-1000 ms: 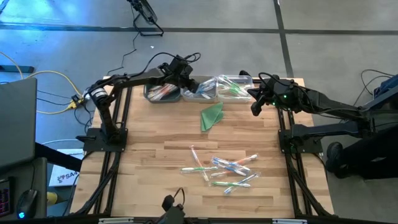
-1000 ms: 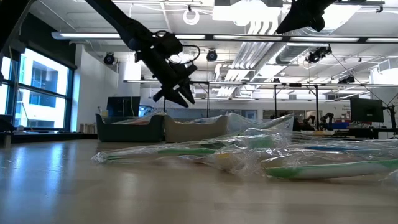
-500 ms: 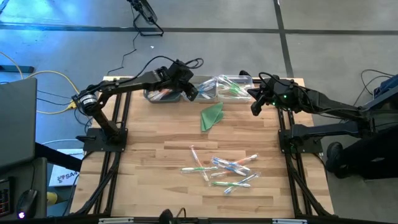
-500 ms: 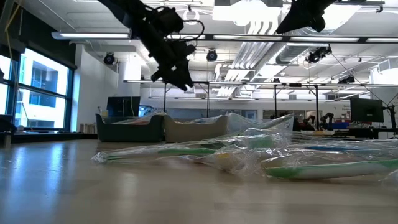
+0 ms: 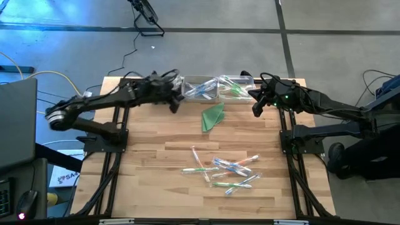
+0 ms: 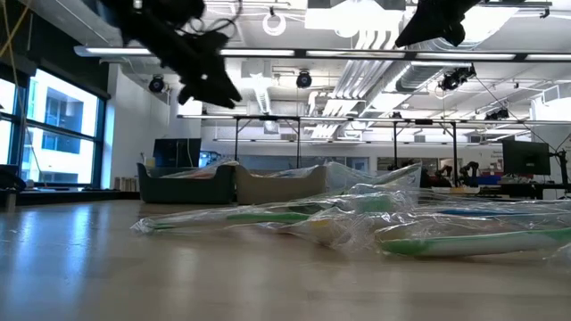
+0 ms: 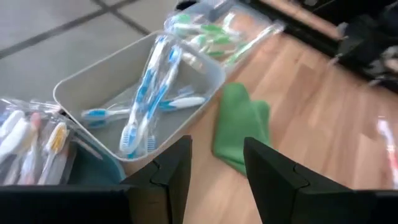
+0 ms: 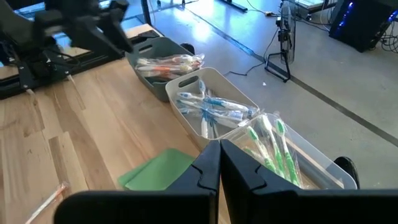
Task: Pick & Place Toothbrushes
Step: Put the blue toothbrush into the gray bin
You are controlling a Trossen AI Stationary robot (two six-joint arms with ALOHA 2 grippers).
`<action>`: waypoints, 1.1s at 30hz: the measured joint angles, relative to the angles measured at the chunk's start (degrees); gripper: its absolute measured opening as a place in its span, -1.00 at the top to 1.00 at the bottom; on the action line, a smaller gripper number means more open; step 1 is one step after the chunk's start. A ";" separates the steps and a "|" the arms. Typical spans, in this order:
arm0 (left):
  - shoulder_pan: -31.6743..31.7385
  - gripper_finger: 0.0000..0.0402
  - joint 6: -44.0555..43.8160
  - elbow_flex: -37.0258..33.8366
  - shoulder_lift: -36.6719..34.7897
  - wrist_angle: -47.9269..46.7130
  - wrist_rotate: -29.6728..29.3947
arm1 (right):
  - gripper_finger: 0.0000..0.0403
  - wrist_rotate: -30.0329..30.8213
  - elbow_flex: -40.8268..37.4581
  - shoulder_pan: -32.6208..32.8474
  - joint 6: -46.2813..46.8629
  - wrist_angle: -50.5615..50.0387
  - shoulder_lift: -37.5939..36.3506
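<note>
Several loose toothbrushes (image 5: 225, 172), some in clear wrappers (image 6: 357, 223), lie flat on the wooden table near its front right. More toothbrushes lie sorted in three bins at the far edge: orange ones in a dark bin (image 7: 31, 149), blue ones in a white bin (image 7: 143, 93), green ones in a clear bin (image 8: 280, 149). My left gripper (image 5: 174, 105) hangs open and empty above the table just in front of the dark bin (image 7: 214, 171). My right gripper (image 5: 255, 110) waits shut and empty in the air at the far right (image 8: 219, 163).
A folded green cloth (image 5: 212, 117) lies flat on the table in front of the bins, between both grippers (image 7: 239, 127). Bare wood (image 5: 150, 150) stretches between the bins and the loose pile. Black frame rails (image 5: 119, 125) run along both table sides.
My left gripper has drawn back from over the bins toward the table's left and near edges and has risen a little, rolling slightly; its arm has folded back to the left. It stays open and empty.
</note>
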 joint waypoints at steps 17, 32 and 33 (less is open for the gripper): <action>0.02 0.29 0.84 -15.01 -36.26 -6.69 0.07 | 0.98 -6.31 0.00 -0.01 -1.01 0.37 0.00; 0.04 0.29 -0.21 -15.07 -49.79 -12.38 -1.00 | 0.98 -11.61 0.00 0.02 -4.12 3.63 0.04; 0.04 0.29 -0.21 -15.07 -49.80 -12.34 -1.00 | 0.98 -12.57 0.00 0.02 -3.31 4.36 0.18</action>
